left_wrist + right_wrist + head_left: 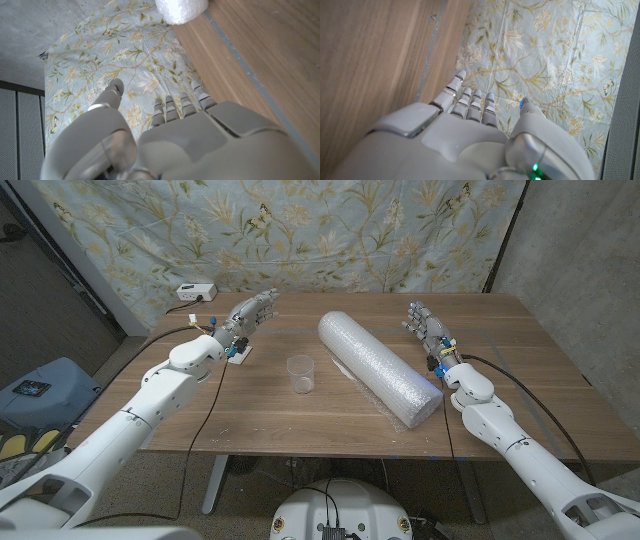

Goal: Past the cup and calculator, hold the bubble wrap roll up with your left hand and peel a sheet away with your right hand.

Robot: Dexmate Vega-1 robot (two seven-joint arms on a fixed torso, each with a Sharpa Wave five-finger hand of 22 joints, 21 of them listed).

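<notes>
A long white bubble wrap roll (378,365) lies on its side across the middle of the wooden table (520,370), running from the far centre toward the near right; one end (181,9) shows in the left wrist view. A clear plastic cup (300,373) stands upright just left of the roll. My left hand (247,319) hovers at the far left with fingers apart, holding nothing; its palm (200,145) shows in the left wrist view. My right hand (427,328) stands open to the right of the roll, apart from it, its palm (455,140) in the right wrist view.
A small white object (238,358) lies under my left wrist. A white box with a cable (195,292) sits at the far left corner. A floral cloth (300,230) hangs behind the table. A blue bin (40,395) stands on the floor at left.
</notes>
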